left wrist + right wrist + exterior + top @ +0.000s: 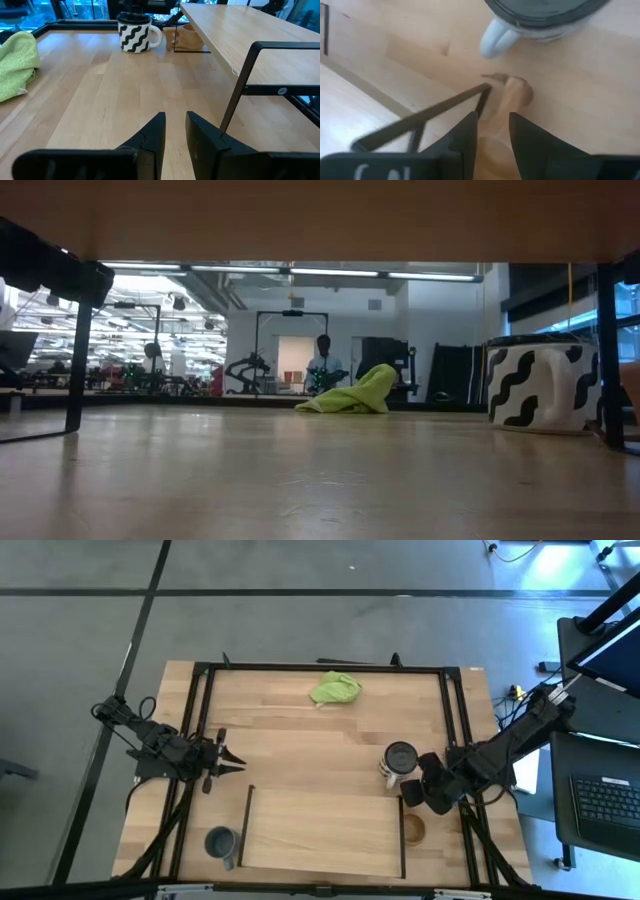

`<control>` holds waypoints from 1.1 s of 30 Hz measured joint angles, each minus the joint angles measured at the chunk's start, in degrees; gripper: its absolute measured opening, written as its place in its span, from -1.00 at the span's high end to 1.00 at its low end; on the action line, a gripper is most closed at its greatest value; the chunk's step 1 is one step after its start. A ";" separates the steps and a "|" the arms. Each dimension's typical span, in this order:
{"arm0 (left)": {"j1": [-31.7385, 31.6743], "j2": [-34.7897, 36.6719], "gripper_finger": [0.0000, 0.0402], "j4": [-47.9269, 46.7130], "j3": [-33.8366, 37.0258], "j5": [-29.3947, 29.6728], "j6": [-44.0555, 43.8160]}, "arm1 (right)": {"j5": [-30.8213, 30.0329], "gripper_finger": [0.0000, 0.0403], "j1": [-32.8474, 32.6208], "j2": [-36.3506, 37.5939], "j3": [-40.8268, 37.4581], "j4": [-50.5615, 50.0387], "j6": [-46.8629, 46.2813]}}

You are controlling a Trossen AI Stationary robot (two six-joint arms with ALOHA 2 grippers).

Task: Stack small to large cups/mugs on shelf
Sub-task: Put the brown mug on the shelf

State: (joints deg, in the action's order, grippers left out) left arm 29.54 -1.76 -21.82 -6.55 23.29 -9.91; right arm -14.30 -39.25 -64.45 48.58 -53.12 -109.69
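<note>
The right gripper (412, 795) hung just beside the white mug (399, 763) with black wavy stripes, above the small tan wooden cup (413, 830), which stood on the tabletop (300, 730) just outside the shelf's right black bar. In the right wrist view its fingers (465, 137) sat a narrow gap apart with nothing between them, the wooden cup and its handle (512, 97) lying below.

The left gripper (228, 760) waited at the table's left side, fingers (152, 137) slightly parted, holding nothing, pointing toward the table's middle.

The shelf (322, 832), a raised light-wood board, stood at the near edge of the table with nothing on it. The blue-grey mug (220, 842) stood on the tabletop just outside the shelf's left bar.

A lime-green cloth (336, 689) lay crumpled near the far edge, well apart from the mugs.
</note>
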 joint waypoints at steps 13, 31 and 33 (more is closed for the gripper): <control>-0.02 0.00 0.65 0.00 0.00 0.00 0.00 | 3.83 0.17 -4.78 -1.11 -7.27 9.01 -7.23; -0.02 0.00 0.65 0.00 0.00 -0.02 0.00 | 10.60 0.05 -11.17 -3.43 -6.54 10.08 -8.94; 0.00 0.00 0.65 0.02 0.00 -0.02 0.00 | 10.78 0.05 -11.32 -5.01 -6.54 10.87 -8.98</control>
State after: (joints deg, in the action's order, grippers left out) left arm 29.54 -1.76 -21.80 -6.55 23.27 -9.91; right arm -3.52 -50.57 -69.46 42.04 -42.25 -118.67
